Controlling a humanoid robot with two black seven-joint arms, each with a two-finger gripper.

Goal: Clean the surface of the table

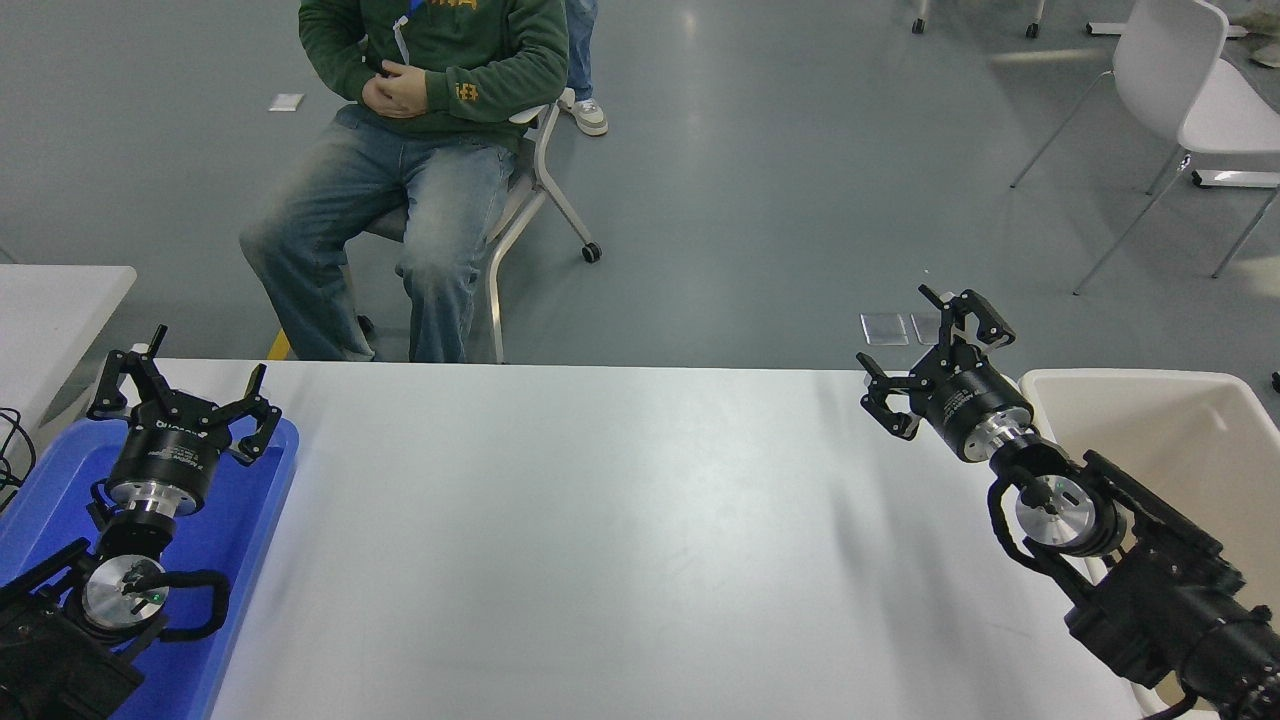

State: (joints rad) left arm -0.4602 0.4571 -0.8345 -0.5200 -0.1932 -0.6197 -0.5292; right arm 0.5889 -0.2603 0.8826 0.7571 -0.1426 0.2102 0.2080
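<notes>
White table surface (620, 520) bearing blue tray (255, 500)

White lettering is printed on the black cylindrical body of the left gripper (180, 390), but it appears upside down and too small to be read. Yellow lettering is seen on the green sweatshirt (450, 45) of the seated person; it cannot be made out.

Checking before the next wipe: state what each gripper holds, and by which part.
Nothing is held. The left gripper over the blue tray and the right gripper near the cream bin are both open, empty.
</notes>
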